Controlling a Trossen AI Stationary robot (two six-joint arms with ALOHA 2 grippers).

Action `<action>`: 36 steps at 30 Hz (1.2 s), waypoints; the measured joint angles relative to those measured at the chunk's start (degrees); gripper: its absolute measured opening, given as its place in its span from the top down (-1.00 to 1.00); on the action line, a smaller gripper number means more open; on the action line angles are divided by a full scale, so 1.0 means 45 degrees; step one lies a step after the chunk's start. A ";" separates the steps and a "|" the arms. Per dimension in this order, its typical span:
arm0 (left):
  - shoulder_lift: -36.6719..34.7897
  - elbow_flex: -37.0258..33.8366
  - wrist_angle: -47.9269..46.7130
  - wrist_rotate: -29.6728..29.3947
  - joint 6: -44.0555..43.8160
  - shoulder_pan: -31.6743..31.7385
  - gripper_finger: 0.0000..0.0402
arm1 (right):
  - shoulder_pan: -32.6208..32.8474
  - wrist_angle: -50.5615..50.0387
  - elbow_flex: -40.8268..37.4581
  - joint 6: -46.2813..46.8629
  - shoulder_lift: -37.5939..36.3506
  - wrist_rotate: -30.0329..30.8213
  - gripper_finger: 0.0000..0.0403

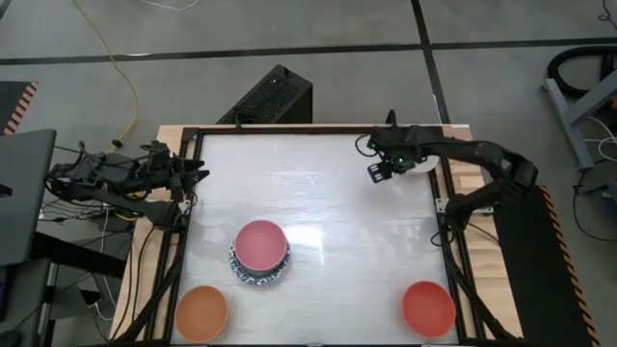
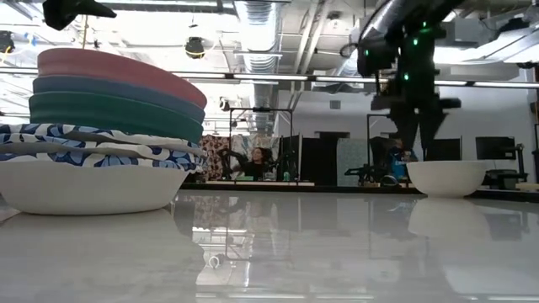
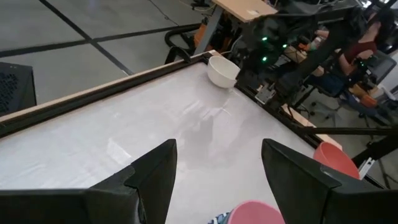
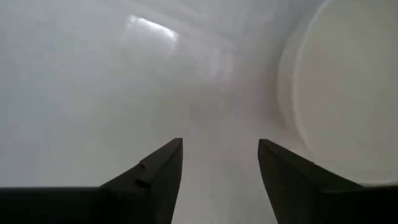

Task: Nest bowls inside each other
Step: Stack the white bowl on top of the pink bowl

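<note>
Right pincer (image 1: 378, 172) spread empty beside cream bowl (image 1: 421, 166) at table's (image 1: 328, 202) far-right edge.

The right arm hides most of the cream bowl (image 1: 425, 166); the orange bowl (image 1: 201, 313) is fully in view.

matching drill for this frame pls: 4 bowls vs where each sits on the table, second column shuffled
Places as in the high view.

Column 1
1. plain round pink bowl
2. plain round orange bowl
3. plain round red bowl
4. plain round cream bowl

Column 2
A. bottom right corner of the table
B. top right, under the right arm
C. top of the nested stack
D. bottom left corner

Pairs: 1-C, 2-D, 3-A, 4-B
</note>
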 joint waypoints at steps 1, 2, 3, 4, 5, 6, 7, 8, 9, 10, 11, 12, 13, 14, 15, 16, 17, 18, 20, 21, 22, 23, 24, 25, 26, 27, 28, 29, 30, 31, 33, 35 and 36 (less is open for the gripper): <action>0.0000 0.0000 0.0000 -0.0004 -0.0013 -0.0004 -0.12 | -0.0132 0.0189 -0.0192 -0.0051 0.0161 0.0025 -0.15; 0.0000 0.0000 0.0000 -0.0003 -0.0084 -0.0005 -0.12 | -0.0243 0.0394 -0.0332 -0.0063 0.0355 0.0127 -0.15; 0.0000 0.0000 0.0000 -0.0004 -0.0140 -0.0002 -0.12 | -0.0335 0.0489 -0.0433 -0.0061 0.0497 0.0172 -0.15; 0.0000 0.0000 0.0000 -0.0002 -0.0220 -0.0002 -0.12 | -0.0390 0.0590 -0.0448 -0.0083 0.0589 0.0177 -0.15; 0.0000 0.0000 0.0000 0.0000 -0.0303 -0.0002 -0.12 | -0.0393 0.0797 -0.0443 -0.0177 0.0615 0.0115 -0.15; 0.0000 0.0000 0.0000 -0.0001 -0.0348 -0.0003 -0.12 | -0.0373 0.1072 -0.0401 -0.0284 0.0615 -0.0069 -0.15; 0.0000 0.0000 0.0000 0.0000 -0.0359 -0.0001 -0.12 | -0.0314 0.1234 -0.0330 -0.0313 0.0615 -0.0109 -0.14; 0.0000 0.0000 0.0000 -0.0001 -0.0359 -0.0004 -0.12 | -0.0243 0.1282 -0.0232 -0.0319 0.0619 -0.0076 -0.14; 0.0000 0.0000 0.0000 0.0000 -0.0365 -0.0003 -0.12 | -0.0173 0.1221 -0.0147 -0.0336 0.0628 0.0068 -0.14; 0.0000 0.0000 0.0000 0.0000 -0.0374 -0.0005 -0.12 | -0.0155 0.1073 -0.0050 -0.0378 0.0601 0.0224 -0.13; 0.0000 0.0000 0.0000 0.0000 -0.0374 -0.0005 -0.12 | -0.0155 0.0992 0.0029 -0.0491 0.0561 0.0401 -0.13; 0.0000 0.0000 0.0000 0.0000 -0.0374 -0.0005 -0.12 | -0.0164 0.0978 0.0095 -0.0637 0.0527 0.0481 -0.13; 0.0000 0.0000 -0.0005 0.0000 -0.0374 -0.0003 -0.12 | -0.0227 0.0989 0.0155 -0.0634 0.0513 0.0563 -0.13; 0.0000 0.0000 -0.0005 0.0000 -0.0377 -0.0003 -0.12 | -0.0299 0.1053 0.0183 -0.0660 0.0508 0.0770 -0.13; 0.0000 0.0000 -0.0011 0.0000 -0.0379 0.0000 -0.12 | -0.0414 0.1061 0.0183 -0.0683 0.0513 0.0978 -0.13; 0.0000 0.0000 -0.0015 0.0000 -0.0379 -0.0001 -0.12 | -0.0549 0.1000 0.0177 -0.0729 0.0523 0.1075 -0.13; 0.0000 0.0000 -0.0015 0.0000 -0.0379 -0.0005 -0.12 | -0.0651 0.0944 0.0175 -0.0765 0.0548 0.1231 -0.13; 0.0000 0.0000 -0.0015 0.0000 -0.0379 -0.0002 -0.12 | -0.0759 0.0939 0.0175 -0.0754 0.0593 0.1359 -0.13; 0.0000 0.0000 -0.0015 0.0000 -0.0383 -0.0004 -0.12 | -0.0981 0.0936 0.0170 -0.0717 0.0698 0.1598 -0.13; 0.0000 0.0000 -0.0015 0.0000 -0.0384 -0.0004 -0.12 | -0.1097 0.0915 0.0170 -0.0777 0.0755 0.1600 -0.13; 0.0000 0.0000 -0.0015 0.0000 -0.0384 0.0000 -0.12 | -0.1216 0.0927 0.0170 -0.0940 0.0816 0.1596 -0.13; 0.0000 0.0000 -0.0015 0.0000 -0.0384 -0.0005 -0.12 | -0.1309 0.0949 0.0170 -0.1070 0.0911 0.1596 -0.13; 0.0000 0.0000 -0.0015 0.0000 -0.0381 -0.0003 -0.12 | -0.1381 0.0939 0.0170 -0.1112 0.1040 0.1598 -0.13; 0.0000 0.0000 -0.0015 0.0000 -0.0384 0.0000 -0.12 | -0.1430 0.0943 0.0169 -0.1208 0.1186 0.1599 -0.13; 0.0000 0.0000 -0.0019 -0.0004 -0.0383 -0.0005 -0.12 | -0.1464 0.0959 0.0160 -0.1348 0.1378 0.1619 -0.13; 0.0002 0.0000 -0.0019 -0.0002 -0.0383 0.0000 -0.12 | -0.1515 0.0978 0.0160 -0.1409 0.1602 0.1659 -0.13; 0.0004 0.0000 -0.0019 -0.0004 -0.0384 0.0000 -0.12 | -0.1592 0.0996 0.0155 -0.1443 0.1831 0.1702 -0.13; 0.0000 0.0000 -0.0019 -0.0002 -0.0384 -0.0004 -0.12 | -0.1704 0.1048 0.0147 -0.1490 0.2109 0.1694 -0.13; 0.0000 0.0000 -0.0019 0.0000 -0.0382 -0.0003 -0.12 | -0.1797 0.1154 0.0137 -0.1542 0.2380 0.1683 -0.13; 0.0000 0.0000 -0.0024 -0.0004 -0.0382 -0.0001 -0.12 | -0.1866 0.1235 0.0133 -0.1543 0.2639 0.1688 -0.12; 0.0000 0.0000 -0.0024 -0.0004 -0.0383 -0.0004 -0.12 | -0.1889 0.1258 0.0133 -0.1417 0.3061 0.1694 -0.06; 0.0000 0.0000 -0.0029 -0.0004 -0.0379 -0.0003 -0.12 | -0.1868 0.1235 0.0136 -0.1114 0.3386 0.1683 0.08; 0.0000 0.0000 -0.0033 -0.0004 -0.0379 -0.0005 -0.12 | -0.1854 0.1240 0.0134 -0.0935 0.3482 0.1688 0.18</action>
